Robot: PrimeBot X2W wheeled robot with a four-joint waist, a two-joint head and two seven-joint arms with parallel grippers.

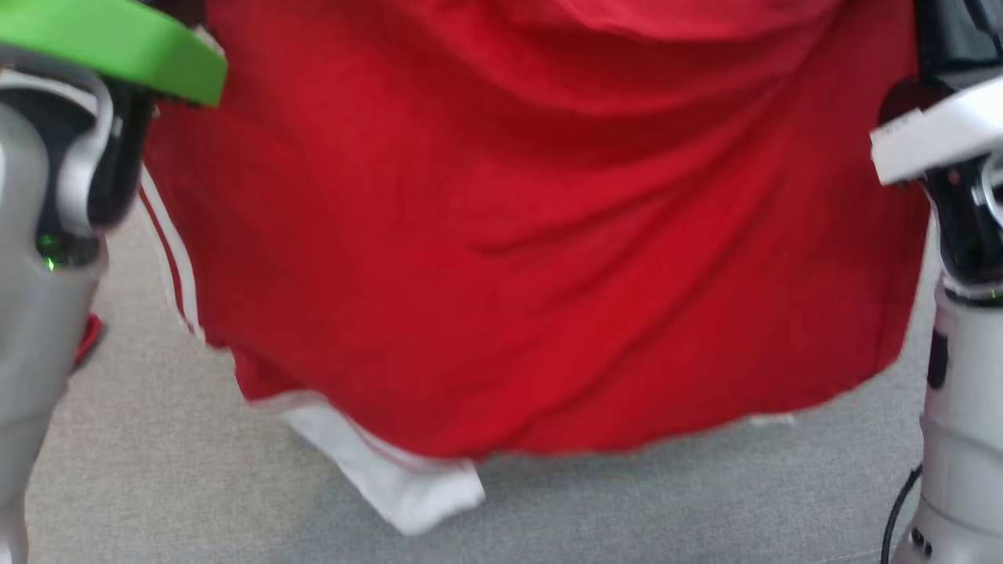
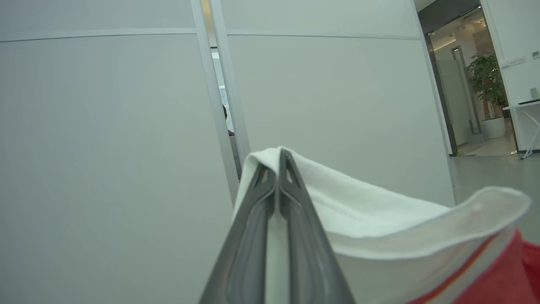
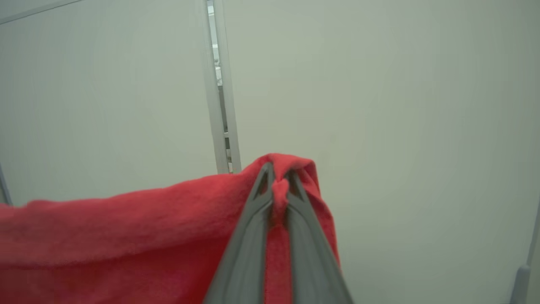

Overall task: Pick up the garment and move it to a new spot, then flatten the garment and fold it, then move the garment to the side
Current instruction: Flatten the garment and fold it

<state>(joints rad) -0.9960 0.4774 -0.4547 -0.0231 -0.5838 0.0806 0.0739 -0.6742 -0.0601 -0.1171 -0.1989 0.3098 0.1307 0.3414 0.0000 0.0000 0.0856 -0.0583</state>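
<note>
One red, white-trimmed garment (image 1: 533, 258) hangs above a grey surface (image 1: 196, 486), stretched left to right between two tools, hem downward. The left tool (image 2: 278, 160) pinches its white edge; the right tool (image 3: 280, 176) pinches red cloth.

Garment (image 1: 548, 235): solid bright red, no print, darker red in creases. Side stripes (image 1: 168, 251): white w/ thin red betw. Cuff (image 1: 392, 478): plain white; left wrist view shows thin orange-red line betw white & red. Surface (image 1: 196, 486): lt grey, fine weave. Band (image 1: 117, 39) on left arm (image 1: 31, 313): bright green. Both arm shells pale grey, black joints; right arm (image 1: 964, 439) same. Left gripper (image 2: 278, 160), right gripper (image 3: 278, 173): dk grey. Wall panels (image 2: 105, 147): pale grey-green. Plant (image 2: 487, 78): green, pot (image 2: 493, 126) white
</note>
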